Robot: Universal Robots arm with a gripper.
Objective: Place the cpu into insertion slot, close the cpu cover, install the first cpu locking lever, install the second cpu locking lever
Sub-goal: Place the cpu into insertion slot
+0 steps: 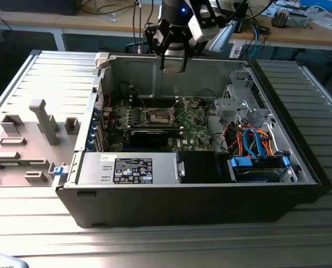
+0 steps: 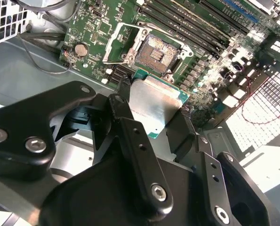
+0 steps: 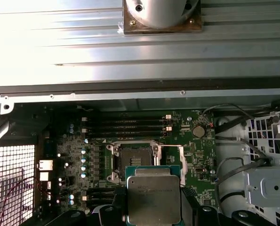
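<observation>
My gripper (image 1: 174, 62) hangs above the open computer case, near its back wall, shut on the cpu (image 1: 174, 65). In both wrist views the cpu (image 2: 155, 107) (image 3: 154, 195) is a flat silver-topped square with a green rim, clamped between black fingers (image 2: 122, 101). The insertion slot (image 1: 159, 116) (image 2: 154, 54) (image 3: 132, 159) lies bare on the green motherboard (image 1: 193, 125) below, with nothing in it. The cpu cover (image 2: 117, 43) (image 3: 172, 160) is swung open beside the socket. The cpu is well above the board and apart from it.
Long memory slots (image 3: 125, 126) run beside the socket. A grey power supply (image 1: 132, 170), a drive bay with blue clips (image 1: 258, 167) and orange and blue cables (image 1: 249, 139) fill the case. A grey fixture tray (image 1: 26, 139) sits at the exterior view's left.
</observation>
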